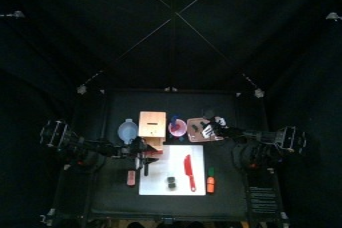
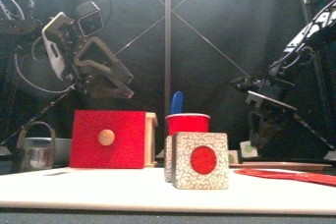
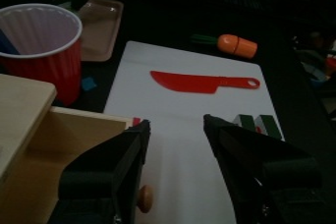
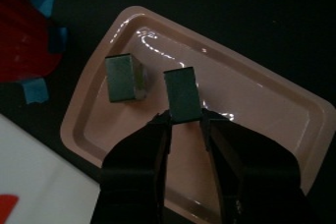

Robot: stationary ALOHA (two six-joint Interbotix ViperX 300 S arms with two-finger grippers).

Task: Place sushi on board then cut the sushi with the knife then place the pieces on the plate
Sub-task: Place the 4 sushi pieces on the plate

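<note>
Dark green blocks, that's how the sushi looks right now, split into bits. On the pink tray [image 4: 269, 105] near the table's back edge I've got one loose piece [image 4: 125, 78] lying free and a second piece [image 4: 184, 88] clamped between the jaws of the right gripper [image 4: 186, 120]. Two more pieces sit near the front edge of the white board [image 1: 174, 156], beside the red knife [image 1: 189, 170]. My left gripper [image 3: 178, 125] hangs by the board's back left corner, jaws apart, empty.
</note>
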